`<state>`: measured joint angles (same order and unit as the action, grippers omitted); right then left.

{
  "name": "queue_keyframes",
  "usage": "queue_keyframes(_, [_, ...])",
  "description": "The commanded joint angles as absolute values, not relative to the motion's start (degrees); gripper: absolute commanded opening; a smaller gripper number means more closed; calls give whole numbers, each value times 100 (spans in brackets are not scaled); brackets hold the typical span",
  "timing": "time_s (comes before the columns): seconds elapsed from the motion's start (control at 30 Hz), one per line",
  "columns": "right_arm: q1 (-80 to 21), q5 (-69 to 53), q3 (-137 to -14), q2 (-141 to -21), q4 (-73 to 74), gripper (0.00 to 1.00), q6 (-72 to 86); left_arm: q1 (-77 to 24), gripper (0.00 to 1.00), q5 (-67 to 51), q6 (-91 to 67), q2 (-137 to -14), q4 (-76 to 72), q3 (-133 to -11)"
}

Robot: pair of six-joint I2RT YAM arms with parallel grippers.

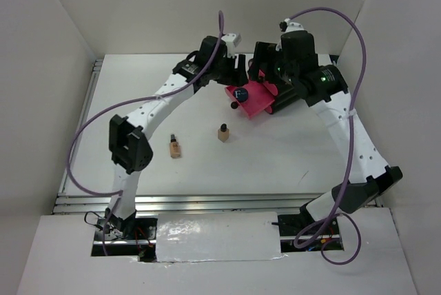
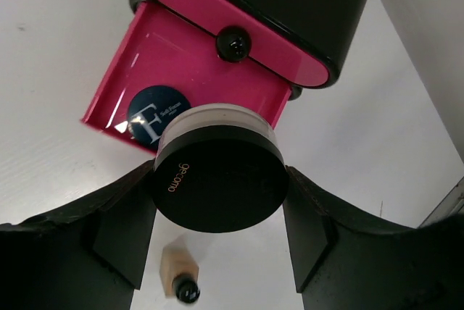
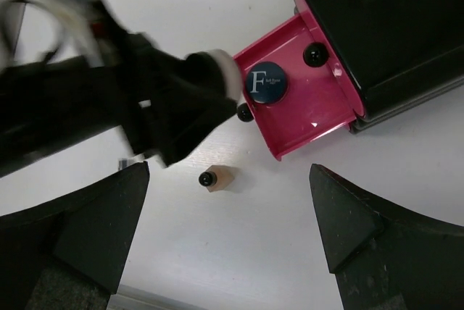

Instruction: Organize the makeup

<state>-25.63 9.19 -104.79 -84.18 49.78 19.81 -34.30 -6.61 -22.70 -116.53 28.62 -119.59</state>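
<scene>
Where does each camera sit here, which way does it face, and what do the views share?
Top external: above and behind the bases, facing down at the table; left arm and right arm show.
Left wrist: faces down at the pink drawer; left gripper clamps the black compact.
Right wrist: faces down at that drawer; open right gripper frames it.
Shared: the dark-blue compact in the drawer.

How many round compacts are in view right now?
2. The dark-blue compact lies in the open pink drawer; the black compact is gripped in the left end effector at that drawer's edge. More may be hidden from view.
</scene>
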Motion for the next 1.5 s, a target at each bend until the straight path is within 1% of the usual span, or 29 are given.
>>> queue_keyframes(0.0, [-2584,1107,-10899,-7954,5185,100,1811,-3489,39,-1098,-2408,-12207,2470,-12533])
queue_keyframes(0.1, [-2584,1221,-10855,-7849,5185,100,1723,-3533,41,-1248,-2610,-12489,2058,-12464])
queue_keyframes(0.27, [-2584,1388,-10907,-7665,5256,100,1565,-3753,46,-1125,-2698,-12796,1531,-12322])
queue_keyframes(0.37, [-2584,1468,-10846,-7524,5247,100,1494,-3814,49,-1056,-2786,-13191,1581,-12532])
queue_keyframes(0.4, [-2584,1476,-10820,-7489,5230,100,1485,-3832,50,-1029,-2795,-13279,1669,-12768])
queue_keyframes(0.43, [-2575,1468,-10785,-7445,5212,100,1485,-3832,53,-1020,-2812,-13367,1722,-12840])
queue_keyframes(0.5, [-2584,1459,-10679,-7313,5194,100,1468,-3832,56,-976,-2839,-13509,1819,-12911])
queue_keyframes(0.63, [-2584,1398,-10486,-7128,5150,100,1459,-3858,70,-748,-2918,-13553,1740,-12779])
queue_keyframes(0.67, [-2584,1371,-10451,-7093,5133,100,1468,-3867,71,-712,-2935,-13588,1740,-12788])
queue_keyframes(0.73, [-2584,1310,-10380,-7023,5124,100,1485,-3867,67,-660,-2970,-13640,1766,-12832])
queue_keyframes(0.77, [-2584,1275,-10354,-7005,5115,100,1485,-3867,68,-642,-2979,-13710,1793,-12936])
queue_keyframes(0.87, [-2575,1169,-10292,-6935,5089,100,1494,-3902,84,-440,-3015,-13816,1968,-13130])
queue_keyframes(0.9, [-2584,1125,-10266,-6908,5080,100,1512,-3920,96,-326,-2989,-13808,2073,-13166])
queue_keyframes(0.93, [-2584,1099,-10257,-6900,5080,100,1512,-3920,99,-299,-2971,-13782,2074,-13166])
queue_keyframes(1.07, [-2575,1055,-10204,-6926,5063,100,1547,-3920,99,-194,-2953,-13545,2241,-13359])
queue_keyframes(1.2, [-2584,958,-10020,-6987,4914,99,1582,-3824,100,8,-2988,-12739,2189,-13299])
queue_keyframes(1.27, [-2593,844,-9844,-7084,4843,99,1521,-3710,99,534,-3181,-12238,2249,-13149])
queue_keyframes(1.33, [-2593,756,-9730,-7197,4729,98,1564,-3359,99,1096,-3696,-11981,2740,-12956])
queue_keyframes(1.4, [-2593,747,-9712,-7268,4667,99,1652,-2842,99,837,-4076,-11673,2944,-12483])
queue_keyframes(1.47, [-2593,686,-9738,-7339,4623,99,1705,-2576,98,283,-4560,-11471,3041,-12026])
